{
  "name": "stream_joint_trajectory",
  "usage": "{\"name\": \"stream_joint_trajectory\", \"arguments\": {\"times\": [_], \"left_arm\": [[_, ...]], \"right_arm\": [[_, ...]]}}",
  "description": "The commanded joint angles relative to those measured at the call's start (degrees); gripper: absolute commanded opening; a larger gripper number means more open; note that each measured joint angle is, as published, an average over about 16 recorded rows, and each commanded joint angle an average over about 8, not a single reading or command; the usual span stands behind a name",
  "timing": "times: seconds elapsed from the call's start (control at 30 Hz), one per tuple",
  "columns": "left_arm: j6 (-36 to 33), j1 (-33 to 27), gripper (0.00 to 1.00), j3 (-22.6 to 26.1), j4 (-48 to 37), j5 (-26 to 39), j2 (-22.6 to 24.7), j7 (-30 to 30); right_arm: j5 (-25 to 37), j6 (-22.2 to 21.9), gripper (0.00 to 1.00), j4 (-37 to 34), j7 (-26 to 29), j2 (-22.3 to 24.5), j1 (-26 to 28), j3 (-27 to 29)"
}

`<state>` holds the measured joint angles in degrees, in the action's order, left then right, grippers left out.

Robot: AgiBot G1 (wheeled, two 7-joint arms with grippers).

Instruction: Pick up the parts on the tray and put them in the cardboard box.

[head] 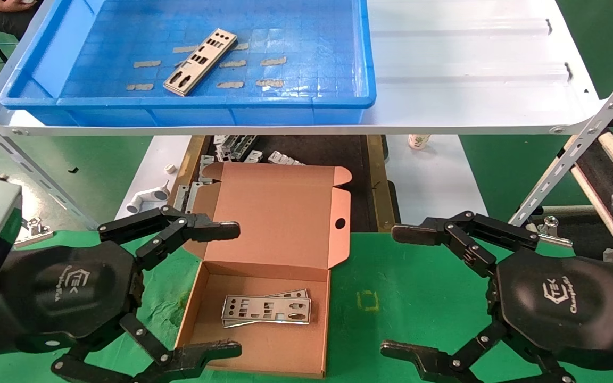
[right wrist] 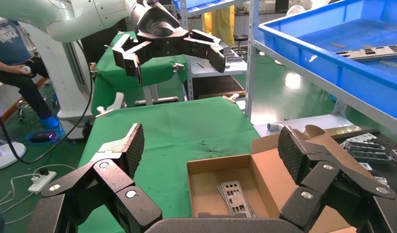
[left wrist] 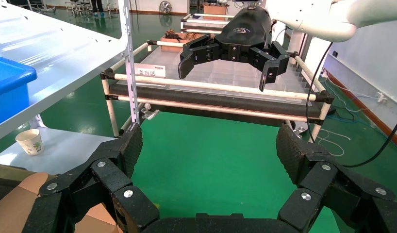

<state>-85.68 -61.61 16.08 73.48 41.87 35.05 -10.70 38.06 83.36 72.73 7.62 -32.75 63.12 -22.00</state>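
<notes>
Jaws of both grippers stand spread wide and hold nothing. Left gripper, well above the green mat, straddles the near-left side of the cardboard box: one fingertip appears over the edge of the raised lid, the other over the box's front corner; neither touches the card. Right gripper hovers over bare mat, well to the right of the box and apart from it.

Parts counted: two overlapping plates on the box floor, just beyond the left jaws' gap; one plate lying diagonally in the blue tray, far ahead of the left gripper, on the white shelf.

Surroundings: a white pipe fitting just ahead of the left gripper; further loose plates in a dark bin behind the lid; a paper cup under the shelf edge ahead of the right gripper. The shelf's front edge lies between the jaws and the tray.
</notes>
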Motion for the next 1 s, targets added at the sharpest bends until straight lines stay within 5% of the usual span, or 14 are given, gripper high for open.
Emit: {"name": "stream_joint_trajectory", "arguments": {"times": [0.03, 0.67, 0.77, 0.9, 1.0], "left_arm": [[0.0, 0.0, 1.0, 0.0, 0.0, 0.0, 0.0, 0.0], [0.0, 0.0, 1.0, 0.0, 0.0, 0.0, 0.0, 0.0], [0.01, 0.0, 1.0, -0.01, 0.0, 0.0, 0.0, -0.01], [0.38, -0.08, 1.0, -0.08, -0.19, 0.04, 0.05, -0.06], [2.16, -0.53, 1.0, -0.18, -0.76, 0.49, 0.4, -0.53]], "right_arm": [[0.0, 0.0, 1.0, 0.0, 0.0, 0.0, 0.0, 0.0], [0.0, 0.0, 0.96, 0.0, 0.0, 0.0, 0.0, 0.0], [0.0, 0.0, 0.7, 0.0, 0.0, 0.0, 0.0, 0.0], [0.0, 0.0, 0.2, 0.0, 0.0, 0.0, 0.0, 0.0], [0.0, 0.01, 0.02, -0.01, 0.0, 0.0, 0.0, 0.0]]}}
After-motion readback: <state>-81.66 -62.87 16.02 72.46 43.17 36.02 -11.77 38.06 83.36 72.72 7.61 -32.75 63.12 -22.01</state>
